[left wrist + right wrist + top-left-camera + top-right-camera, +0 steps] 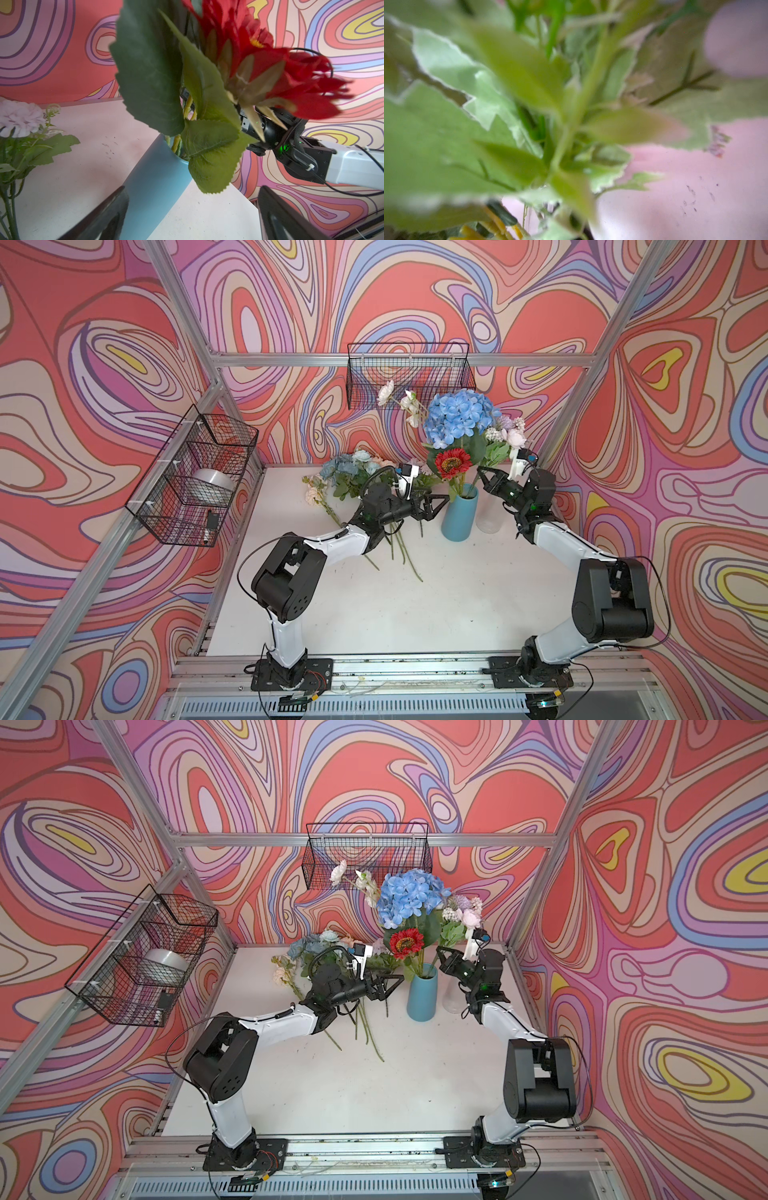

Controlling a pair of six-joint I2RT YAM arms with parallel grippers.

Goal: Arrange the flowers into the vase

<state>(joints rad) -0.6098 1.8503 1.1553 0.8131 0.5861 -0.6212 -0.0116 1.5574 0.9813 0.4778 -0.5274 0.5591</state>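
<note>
- blue vase is standing upright on the white table in both top views.
- rising out of the vase, the big blue hydrangea is towering highest, and the red sunflower is nodding lower, just above the vase mouth.
- a tall stem of white and pink blossoms is leaning away from the vase toward the left arm's side, and a pink and lilac bunch is leaning out toward the right arm's side.
- the other flowers are lying flat on the table on the vase's left-arm side: dusty-blue roses and cream blossoms, with their green stems pointing toward the front.
- the left gripper is hovering just beside the vase's upper wall, with its jaws released wide and gripping nothing. in the left wrist view the vase is showing between the two dark fingers, below the sunflower.
- the right gripper is sitting just above and beside the vase mouth on the opposite side, with its jaws clenched among the stalks of the pink and lilac bunch. i cannot tell whether a stalk is being pinched, because the right wrist view is showing only blurred green leaves.
- a clear glass jar is standing just beside the vase on its right-arm side.
</note>
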